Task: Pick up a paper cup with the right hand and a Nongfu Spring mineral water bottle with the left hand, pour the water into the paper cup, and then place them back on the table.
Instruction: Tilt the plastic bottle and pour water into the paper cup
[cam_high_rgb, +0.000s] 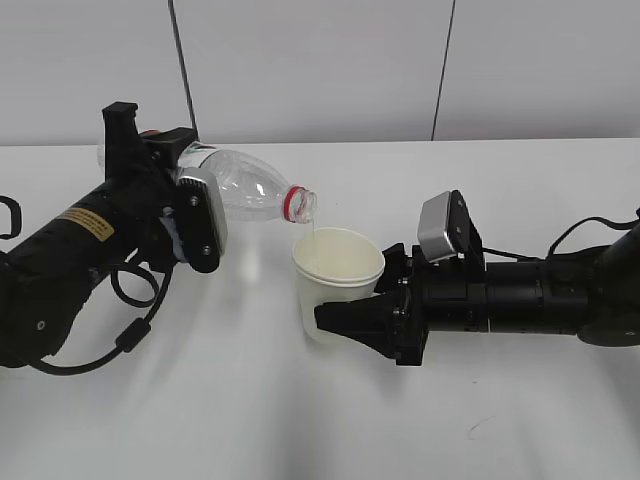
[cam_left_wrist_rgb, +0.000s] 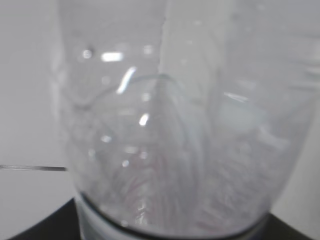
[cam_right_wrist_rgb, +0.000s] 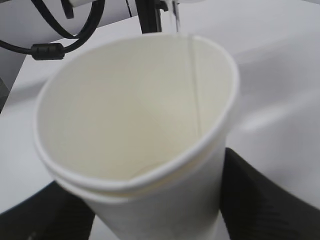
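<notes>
- Surroundings: plain white tabletop (cam_high_rgb: 300, 430); small dark scuff mark (cam_high_rgb: 478, 428) near the front right; pale panelled wall (cam_high_rgb: 320, 60) behind, with two dark vertical seams; nothing stands between the two arms other than the held items.
- Looping black cable (cam_high_rgb: 130, 335) hangs under the left arm, down to the tabletop; a black cable also runs behind the right arm at the far right edge.
- Left hand (cam_high_rgb: 190, 215): closed round the body of the Nongfu Spring mineral water bottle (cam_high_rgb: 245, 185); bottle held clear of the tabletop, tipped close to horizontal, mouth slightly down and pointing right; red neck ring just above the cup rim; cap off.
- Left wrist view: filled by the clear bottle wall, blurred; hand parts seen only as dark corners at the bottom edge.
- Water (cam_high_rgb: 313, 232): thin clear stream falls from the bottle mouth into the cup.
- Right hand (cam_high_rgb: 350, 322): gripping the paper cup (cam_high_rgb: 335, 270) at its lower half, one dark finger on each side; cup upright, slightly tilted, mouth open under the bottle mouth; whether the base is off the tabletop I cannot tell.
- Right wrist view: cup interior cream; a thin stream line runs down the far inner wall; water level inside unclear.
- Right arm lies low and nearly horizontal, reaching in from the right; silver-grey block (cam_high_rgb: 440, 228) on top; left arm rises from the lower left, yellow label (cam_high_rgb: 85, 225) on its side.
</notes>
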